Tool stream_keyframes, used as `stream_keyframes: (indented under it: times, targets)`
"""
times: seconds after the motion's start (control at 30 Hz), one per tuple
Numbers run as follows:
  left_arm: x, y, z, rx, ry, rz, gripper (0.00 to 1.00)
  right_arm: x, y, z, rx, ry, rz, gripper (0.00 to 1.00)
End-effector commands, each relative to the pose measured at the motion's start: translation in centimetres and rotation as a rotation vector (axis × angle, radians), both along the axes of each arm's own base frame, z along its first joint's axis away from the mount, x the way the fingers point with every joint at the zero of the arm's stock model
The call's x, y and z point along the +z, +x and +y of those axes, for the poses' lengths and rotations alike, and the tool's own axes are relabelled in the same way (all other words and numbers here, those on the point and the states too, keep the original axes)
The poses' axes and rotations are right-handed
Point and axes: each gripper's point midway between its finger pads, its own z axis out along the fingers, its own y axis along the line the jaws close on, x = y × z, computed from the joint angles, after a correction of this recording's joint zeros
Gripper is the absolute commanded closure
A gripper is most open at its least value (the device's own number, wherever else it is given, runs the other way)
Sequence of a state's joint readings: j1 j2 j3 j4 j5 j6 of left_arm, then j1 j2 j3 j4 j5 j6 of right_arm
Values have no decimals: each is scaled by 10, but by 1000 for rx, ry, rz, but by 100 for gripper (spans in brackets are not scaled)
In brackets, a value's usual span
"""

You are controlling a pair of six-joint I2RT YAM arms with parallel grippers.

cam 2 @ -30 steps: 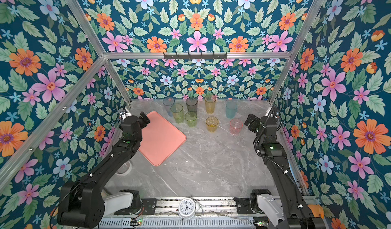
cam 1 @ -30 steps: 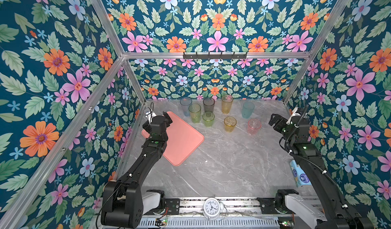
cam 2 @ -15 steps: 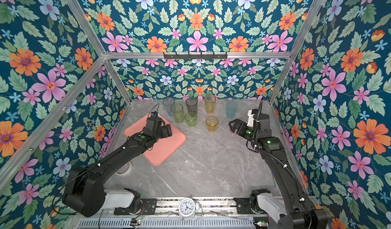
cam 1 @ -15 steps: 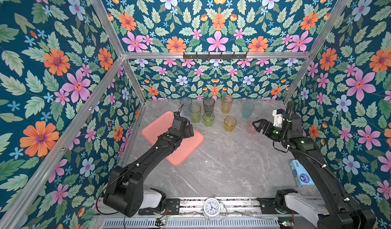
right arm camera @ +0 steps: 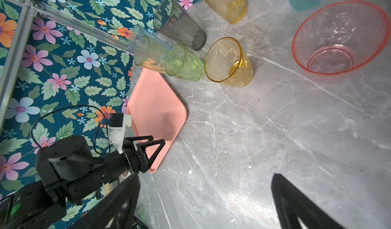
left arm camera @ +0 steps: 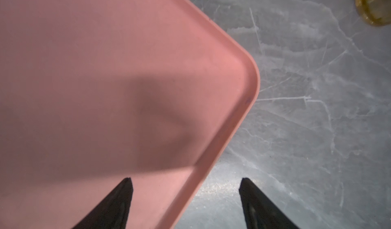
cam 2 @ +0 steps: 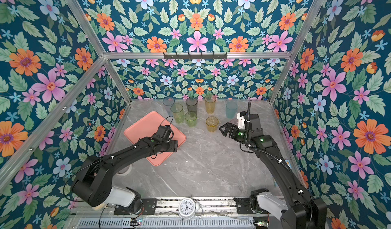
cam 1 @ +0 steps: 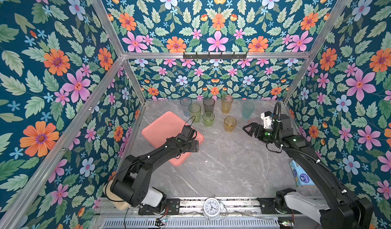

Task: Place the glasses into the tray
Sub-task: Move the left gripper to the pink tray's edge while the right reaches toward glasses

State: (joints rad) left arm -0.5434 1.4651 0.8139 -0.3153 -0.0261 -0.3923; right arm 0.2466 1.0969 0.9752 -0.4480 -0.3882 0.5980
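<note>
The glasses (cam 1: 208,119) are not in the tray (cam 1: 163,126) yet

All the glasses (I count 8) stand upright in a bunch at the back of the table (cam 1: 222,164), and the pink tray lies bare just beside them, on the left. The left claw (left arm camera: 185,180) hangs over a corner of the tray with its jaws apart, 1 tip over the tray and 1 over the table, holding nothing; maybe it means to grab the rim. The right claw (right arm camera: 205,175) is wide open and empty too, close to the short pink glass (right arm camera: 338,37), likely its pick.
</note>
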Motion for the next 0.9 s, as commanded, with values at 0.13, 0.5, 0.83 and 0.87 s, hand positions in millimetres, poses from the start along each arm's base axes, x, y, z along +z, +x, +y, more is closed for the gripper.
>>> stream_keyframes:
  times: [0.13,0.5,0.83,0.87]
  targets:
    - [-12,-20,-2,-17,10,80,19,6,4,6,-3,17,-35,3]
    - [-21,-36,-4,-1,29,158,20,1,2,16,27,32,-27,3]
    - [-35,-49,-5,-5,16,204,19,-4,2,17,27,33,-18,4]
    - [-35,-50,-6,-1,5,204,19,-5,2,17,24,32,-18,4]
